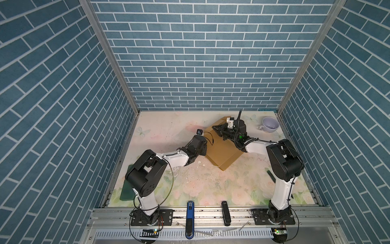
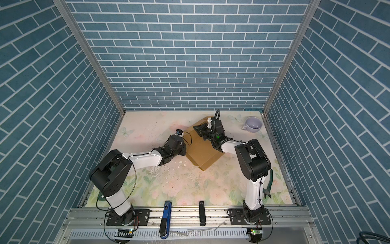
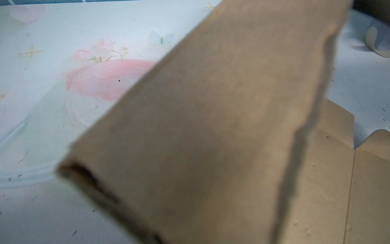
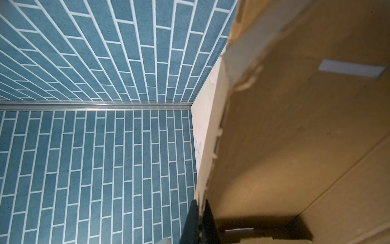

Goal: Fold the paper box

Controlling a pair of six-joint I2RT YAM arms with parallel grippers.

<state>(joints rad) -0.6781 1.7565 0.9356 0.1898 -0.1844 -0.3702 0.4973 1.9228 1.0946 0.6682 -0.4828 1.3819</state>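
1. Over at the far side of the worktop (image 1: pixel 190 186), a bit right of centre, the paper box (image 1: pixel 223 151) lies mostly flat, turned cornerwise, both arms on it.
2. Right end effector (image 4: pixel 199 211) is pinched tight on a raised flap at the box's far edge; the ragged cardboard rim sits between its fingers (image 4: pixel 190 224).
3. Left end effector (image 1: pixel 204 149) is at the box's left edge. Its wrist view is just a blurry lifted flap, no fingers showing, so though it stands part open, I can't tell if it's got anything.
4. Risk imo: the right grip is only on the rim, so a hard pull could tear the flap or let it slip.
5. If the 2 arms pull unevenly, the sheet could slide or twist instead of creasing on its score lines.
6. Purple cup (image 1: pixel 270 125) sits near the far right corner, apart from the box; a wide swing could knock it.
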